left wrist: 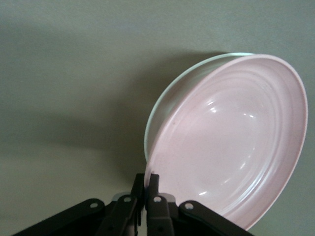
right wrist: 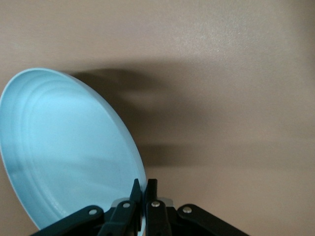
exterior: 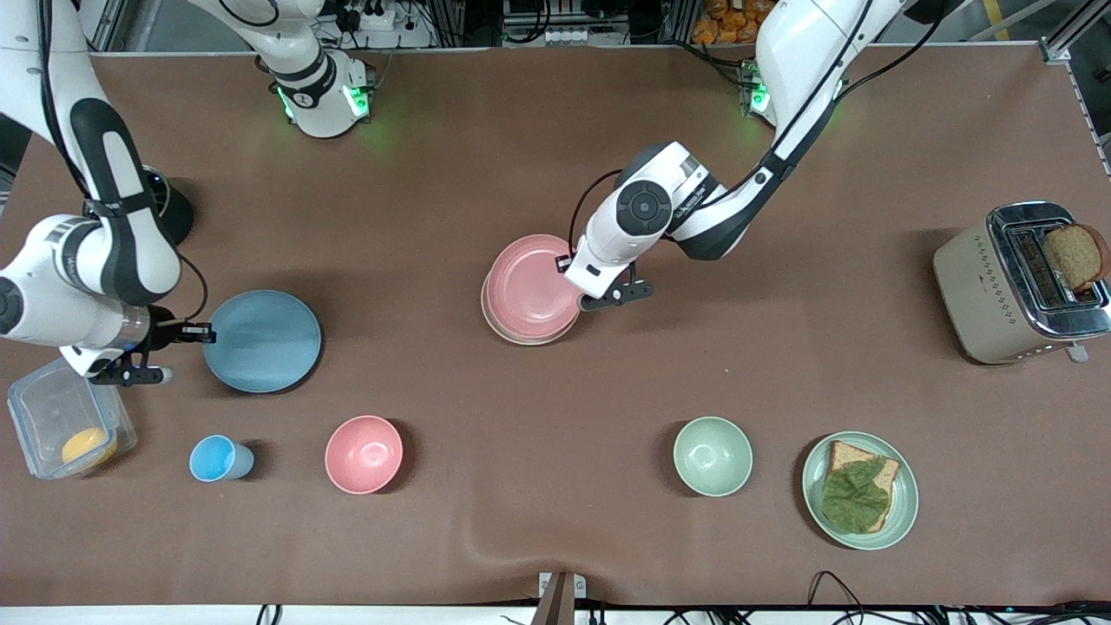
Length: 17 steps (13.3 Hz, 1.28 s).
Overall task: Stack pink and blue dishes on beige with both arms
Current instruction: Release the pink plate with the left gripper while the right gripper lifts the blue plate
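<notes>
The left gripper (exterior: 580, 299) has its jaws pinched on the rim of the flat round matte pale pink plate (exterior: 531, 288), over the cream-beige plate (exterior: 491, 323), mostly hidden beneath. The right gripper (exterior: 207, 332) jaws clamp the flat matte light blue plate's (exterior: 263, 340) rim, probably for carrying; whether it has left the tabletop (exterior: 555, 174) is unclear

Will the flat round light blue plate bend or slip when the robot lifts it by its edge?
The flat round light blue plate looks stiff, so probably no bending. The right gripper pinches only its thin rim, so it might tilt or slip. Its matte surface may help grip.
</notes>
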Each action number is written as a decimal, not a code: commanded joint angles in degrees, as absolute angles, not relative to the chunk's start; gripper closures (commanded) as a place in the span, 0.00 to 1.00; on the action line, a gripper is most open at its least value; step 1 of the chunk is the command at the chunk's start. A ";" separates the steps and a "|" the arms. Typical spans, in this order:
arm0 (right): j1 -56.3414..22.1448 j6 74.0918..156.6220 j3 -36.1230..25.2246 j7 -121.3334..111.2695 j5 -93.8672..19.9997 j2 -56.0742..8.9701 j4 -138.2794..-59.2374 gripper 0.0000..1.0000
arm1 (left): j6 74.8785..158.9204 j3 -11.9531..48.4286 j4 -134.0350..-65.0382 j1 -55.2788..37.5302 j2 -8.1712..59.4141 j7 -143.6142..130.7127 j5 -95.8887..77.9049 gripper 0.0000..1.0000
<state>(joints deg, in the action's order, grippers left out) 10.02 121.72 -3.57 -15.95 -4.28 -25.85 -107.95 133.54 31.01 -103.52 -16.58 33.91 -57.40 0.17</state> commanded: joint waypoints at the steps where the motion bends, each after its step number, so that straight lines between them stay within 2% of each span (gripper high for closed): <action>1: 10.28 116.12 -3.16 -16.17 -4.92 -24.96 -104.60 1.00 | 135.09 30.50 -102.66 -17.67 35.24 -58.45 0.00 1.00; 11: 9.58 105.91 -0.97 -16.00 -18.10 -23.12 -103.71 1.00 | 138.43 30.50 -102.48 -17.67 37.18 -58.53 0.09 1.00; 12: 9.58 105.47 -0.97 -16.00 -18.89 -23.29 -103.80 1.00 | 138.43 30.50 -102.48 -17.67 37.18 -58.54 0.00 0.81; 13: 9.75 105.29 -0.97 -16.00 -19.77 -23.29 -103.89 1.00 | 138.43 30.41 -102.48 -17.67 37.26 -58.54 -0.26 0.48; 14: 9.67 104.77 -0.97 -16.00 -20.30 -23.29 -103.89 1.00 | 138.43 30.41 -102.48 -17.67 37.27 -58.62 -0.18 0.00; 17: 9.67 104.41 -0.97 -15.73 -21.00 -23.29 -103.89 1.00 | 138.43 30.41 -102.13 -17.23 36.22 -59.33 0.17 0.00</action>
